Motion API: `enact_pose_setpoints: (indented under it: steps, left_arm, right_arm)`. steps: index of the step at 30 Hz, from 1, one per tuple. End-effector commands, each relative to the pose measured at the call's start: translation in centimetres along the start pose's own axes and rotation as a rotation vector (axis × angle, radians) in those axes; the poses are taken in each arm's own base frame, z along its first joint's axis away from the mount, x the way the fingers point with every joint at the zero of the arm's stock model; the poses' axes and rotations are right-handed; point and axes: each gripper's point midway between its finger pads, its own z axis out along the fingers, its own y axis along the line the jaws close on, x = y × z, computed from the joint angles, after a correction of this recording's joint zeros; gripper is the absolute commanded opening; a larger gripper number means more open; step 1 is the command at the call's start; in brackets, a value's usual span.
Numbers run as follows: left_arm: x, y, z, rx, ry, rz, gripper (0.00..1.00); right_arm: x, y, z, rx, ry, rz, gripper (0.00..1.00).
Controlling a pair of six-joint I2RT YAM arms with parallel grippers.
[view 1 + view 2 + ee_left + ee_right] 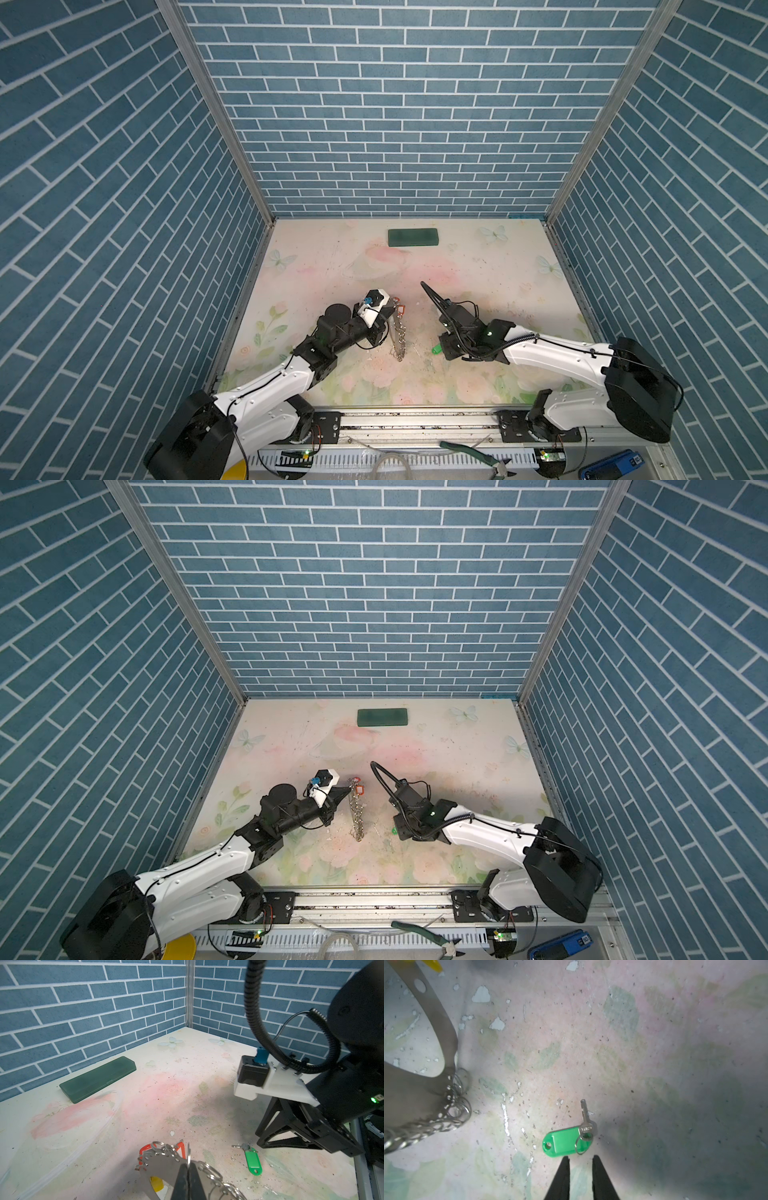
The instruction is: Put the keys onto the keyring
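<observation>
Steel keyring [162, 1164] pinched on edge in clenched left gripper [188, 1168]. Green-tagged key [566, 1142] flat on table [654, 1043], just beside right gripper [581, 1157], jaws slightly parted, empty.

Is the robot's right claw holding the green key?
No, the green key lies on the table just ahead of the right gripper, whose jaws stand apart and empty.

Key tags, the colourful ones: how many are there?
3 show: a green oblong plastic tag loose on the floral table by the right gripper, a red one at the far end of the grey metal keyring, a yellow one seen through its hoop. More may be hidden.
</observation>
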Motion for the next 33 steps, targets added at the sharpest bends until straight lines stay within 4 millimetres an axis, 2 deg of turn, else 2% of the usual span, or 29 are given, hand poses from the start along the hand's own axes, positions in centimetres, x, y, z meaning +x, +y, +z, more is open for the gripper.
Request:
enact_pose_setpoints:
  steps: [1,9,22,33]
  left_arm:
    - [-2.0,0.1,0.0,-0.006,-0.051,0.027,0.0]
    - [-2.1,0.0,-0.1,-0.006,-0.054,0.028,0.0]
    - [-1.9,0.1,-0.1,-0.009,-0.05,0.029,0.0]
    - [-2.0,0.1,-0.1,-0.008,-0.051,0.028,0.0]
  right_arm:
    - [0.9,-1.0,0.3,0.095,0.088,0.091,0.23]
    - [0.2,-0.3,1.2,0.122,0.134,0.124,0.24]
    - [0.7,-0.2,2.4,0.151,0.187,0.121,0.24]
    - [1.2,-0.6,2.8,0.178,0.208,0.114,0.13]
